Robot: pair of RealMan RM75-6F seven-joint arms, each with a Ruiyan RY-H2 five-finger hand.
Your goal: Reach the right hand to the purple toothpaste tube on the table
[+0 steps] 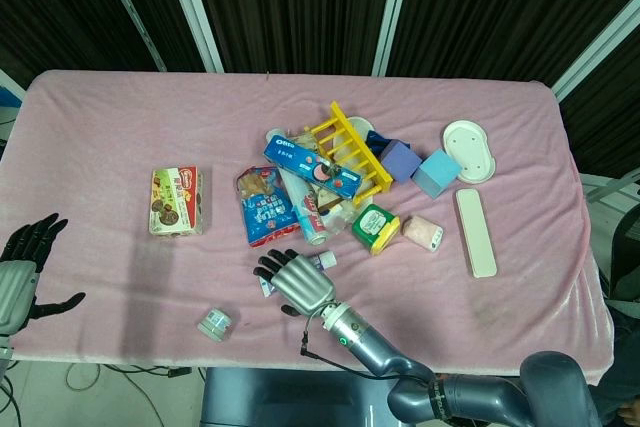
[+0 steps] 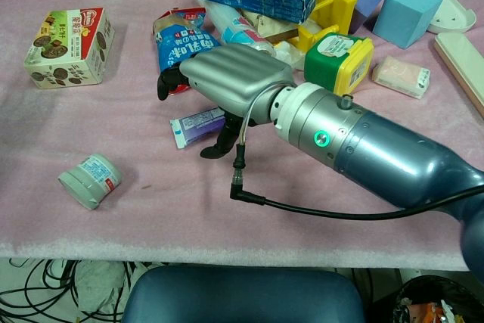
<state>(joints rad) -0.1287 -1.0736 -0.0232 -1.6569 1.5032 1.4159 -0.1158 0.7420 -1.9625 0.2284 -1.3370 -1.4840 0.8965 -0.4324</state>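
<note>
The purple toothpaste tube lies on the pink cloth in front of the pile, and only its left end shows in the chest view. In the head view its white cap pokes out beside the hand. My right hand hangs over the tube's middle and right part with fingers spread, the thumb on the near side of the tube and the palm facing down. I cannot tell whether it touches the tube. The same right hand shows in the head view near the front edge. My left hand stays open at the far left, off the table.
A cookie box stands at the left and a small pale jar lies near the front edge. Behind the hand are a blue snack bag, a green and yellow tub, a yellow rack and two blocks.
</note>
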